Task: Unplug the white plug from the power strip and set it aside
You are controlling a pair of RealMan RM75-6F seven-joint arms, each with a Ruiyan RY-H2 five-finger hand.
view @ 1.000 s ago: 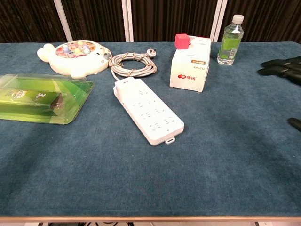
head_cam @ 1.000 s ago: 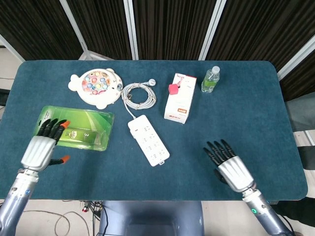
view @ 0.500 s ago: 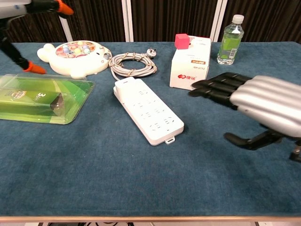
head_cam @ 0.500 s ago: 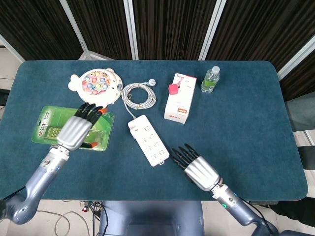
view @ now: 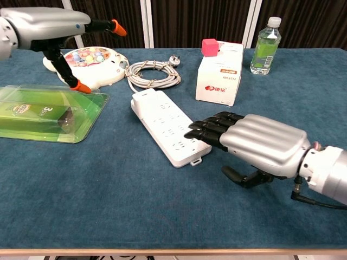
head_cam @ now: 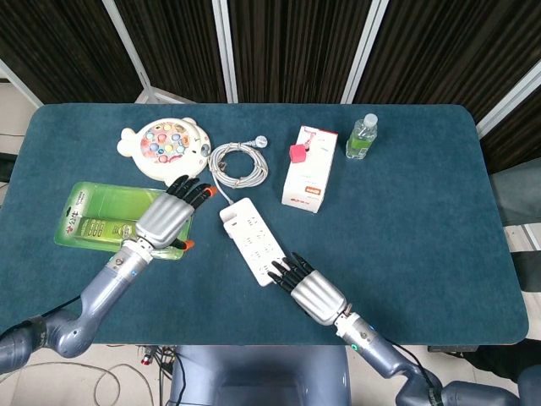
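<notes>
Nearest me, the right robot hand [view: 255, 143] lies flat and spread, holding nothing, its fingertips [view: 196, 130] at the near end of the power strip [head_cam: 254, 240] on the table [head_cam: 423, 211]. The left robot hand [head_cam: 169, 220] hovers spread over the green package [head_cam: 101, 222]. Beyond the strip lies its coiled cord [head_cam: 238, 162], with the white plug [view: 174, 60] still in the far end of the strip.

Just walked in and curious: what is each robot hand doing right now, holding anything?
Left hand: open, holding nothing, above the green package.
Right hand: open, holding nothing, fingertips at the near end of the power strip.
</notes>
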